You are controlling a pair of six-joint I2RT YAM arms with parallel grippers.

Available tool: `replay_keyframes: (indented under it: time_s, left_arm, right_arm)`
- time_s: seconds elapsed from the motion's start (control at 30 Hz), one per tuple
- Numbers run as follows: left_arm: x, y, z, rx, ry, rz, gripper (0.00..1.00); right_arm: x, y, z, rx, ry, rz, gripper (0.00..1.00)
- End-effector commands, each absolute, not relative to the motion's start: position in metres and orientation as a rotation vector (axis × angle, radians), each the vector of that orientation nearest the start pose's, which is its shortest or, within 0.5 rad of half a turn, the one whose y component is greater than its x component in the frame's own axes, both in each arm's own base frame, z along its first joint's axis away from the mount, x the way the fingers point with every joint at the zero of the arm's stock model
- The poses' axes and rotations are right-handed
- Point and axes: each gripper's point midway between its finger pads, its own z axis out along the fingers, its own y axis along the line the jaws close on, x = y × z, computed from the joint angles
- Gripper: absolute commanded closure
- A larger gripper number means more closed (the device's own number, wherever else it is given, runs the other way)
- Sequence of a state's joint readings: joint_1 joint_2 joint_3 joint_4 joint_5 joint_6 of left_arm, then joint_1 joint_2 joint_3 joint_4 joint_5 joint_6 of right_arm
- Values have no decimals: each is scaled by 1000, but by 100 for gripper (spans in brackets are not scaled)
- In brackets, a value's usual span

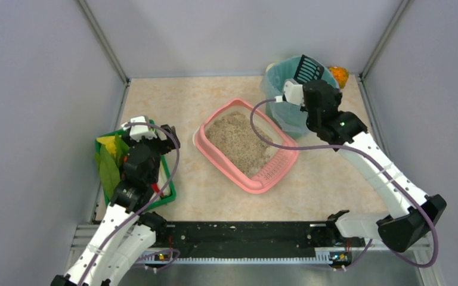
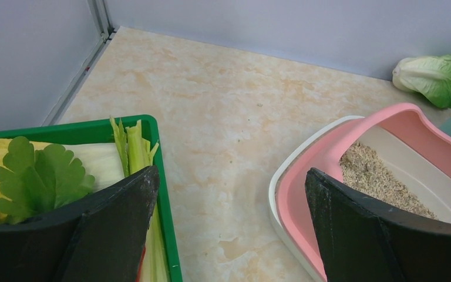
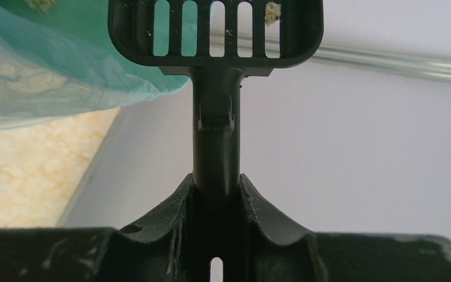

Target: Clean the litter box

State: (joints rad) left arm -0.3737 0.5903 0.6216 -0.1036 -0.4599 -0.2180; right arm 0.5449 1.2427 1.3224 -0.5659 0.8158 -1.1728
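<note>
1. Beige marbled table (image 1: 179, 98) inside a grey-walled cell.
2. Right gripper (image 3: 216, 194) is clamped narrow on the handle of the black slotted scoop (image 3: 214, 29). The scoop head is over the teal-lined bin (image 1: 276, 89), far right.
3. Left gripper (image 2: 229, 182) is wide and holds nothing, above the green tray (image 2: 94, 123) edge, left.
4. Litter box (image 1: 272, 168) sits mid-table between the arms, with litter inside.
5. Risk: the clump (image 3: 272, 12) wedged in the slots could drop on the table if the scoop swings away unshaken. The thin handle may twist in the grip.

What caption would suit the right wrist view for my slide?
Right claw shut on the handle of the black slotted scoop, teal bin liner behind its head.
</note>
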Motion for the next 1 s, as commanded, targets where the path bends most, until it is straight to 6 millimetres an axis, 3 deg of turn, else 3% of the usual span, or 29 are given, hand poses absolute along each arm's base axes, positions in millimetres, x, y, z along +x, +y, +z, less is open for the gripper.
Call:
replay_keyframes:
  time_s: [0.0, 0.33, 0.6, 0.73, 0.97]
  left_arm:
    - [286, -43, 276, -217, 1593, -121, 1]
    - [294, -60, 279, -182, 1662, -188, 1]
    - [311, -106, 301, -75, 1772, -374, 1]
    - [323, -134, 281, 33, 1943, -434, 1]
    - [345, -152, 227, 116, 2248, -389, 8]
  right_arm:
    - [335, 37, 383, -930, 1773, -933, 100]
    - [309, 71, 420, -787, 1741, -482, 100]
    - [290, 119, 393, -783, 1859, -88, 100]
    - [273, 139, 368, -802, 1898, 87, 100]
    - [255, 156, 339, -821, 1913, 243, 100]
